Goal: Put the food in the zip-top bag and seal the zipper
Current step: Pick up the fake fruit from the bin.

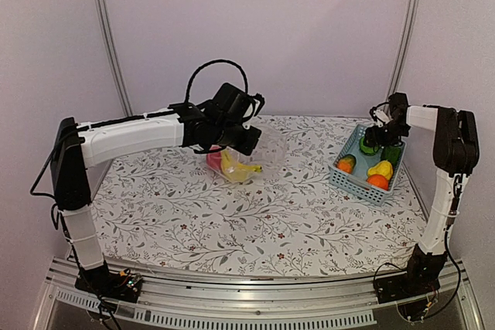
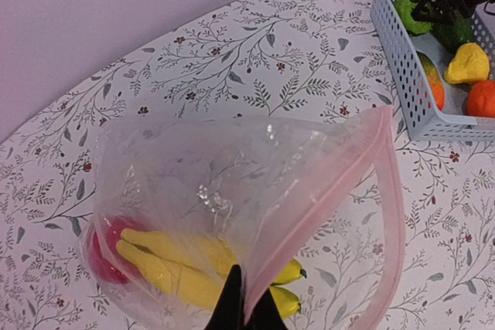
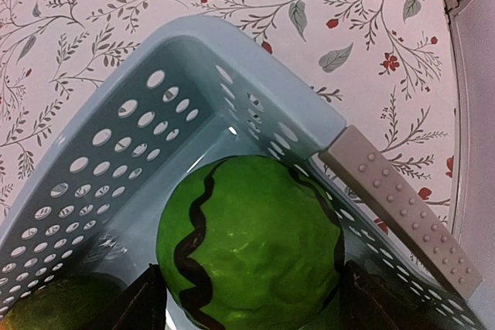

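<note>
My left gripper (image 1: 251, 143) is shut on the mouth edge of the clear zip-top bag (image 1: 264, 152) and holds it up over the table's far middle. In the left wrist view its black fingers (image 2: 232, 307) pinch the bag (image 2: 232, 183) beside the pink zipper strip (image 2: 340, 191); the mouth hangs open. Yellow bananas (image 2: 178, 268) and a red piece (image 2: 100, 256) lie inside. My right gripper (image 1: 379, 138) is down in the basket's far corner, open, its fingers (image 3: 143, 307) on either side of a green striped melon (image 3: 247, 245).
The light-blue slotted basket (image 1: 352, 182) stands at the right and holds an orange piece (image 1: 377, 182), a yellow pear (image 1: 380, 168), an orange-green piece (image 1: 346, 164) and a dark green piece (image 1: 392, 152). A grey studded bar (image 3: 402, 214) forms part of the basket's rim.
</note>
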### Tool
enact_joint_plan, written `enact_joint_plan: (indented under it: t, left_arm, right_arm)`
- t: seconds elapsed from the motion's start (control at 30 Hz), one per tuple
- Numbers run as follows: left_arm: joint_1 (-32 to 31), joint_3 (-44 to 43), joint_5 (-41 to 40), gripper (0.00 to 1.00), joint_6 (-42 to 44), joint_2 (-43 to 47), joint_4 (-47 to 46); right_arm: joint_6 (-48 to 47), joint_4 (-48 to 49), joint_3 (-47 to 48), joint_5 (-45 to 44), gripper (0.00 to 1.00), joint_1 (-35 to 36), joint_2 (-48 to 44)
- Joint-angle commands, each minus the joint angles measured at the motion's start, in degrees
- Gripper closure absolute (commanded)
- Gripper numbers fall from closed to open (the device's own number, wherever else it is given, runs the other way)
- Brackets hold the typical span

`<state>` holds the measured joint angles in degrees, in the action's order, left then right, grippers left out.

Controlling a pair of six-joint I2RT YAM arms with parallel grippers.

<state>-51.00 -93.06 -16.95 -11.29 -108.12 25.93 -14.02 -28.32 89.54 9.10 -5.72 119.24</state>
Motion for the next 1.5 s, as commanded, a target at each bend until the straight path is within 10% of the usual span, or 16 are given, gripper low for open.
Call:
enact_joint_plan:
  t: [0.0,0.77,1.47]
  left_arm:
    - [-0.62,0.43,0.73,1.0,-0.73,1.27,-0.96]
    - [-0.37,-1.47,2.67,1.0,-2.37,-2.04,-2.79]
    - [1.85,-10.25,8.64,1.0,-5.32,-8.73,-3.53]
  right_arm:
    - [-0.03,-0.26,0.6,-0.35,0.28,-0.17,1.27]
    - [-1.39,0.41,-15.16,6.79,0.47,0.26,-22.38]
    - [-9.76,-1.55,-19.78,36.98,0.48,15.67,-38.19]
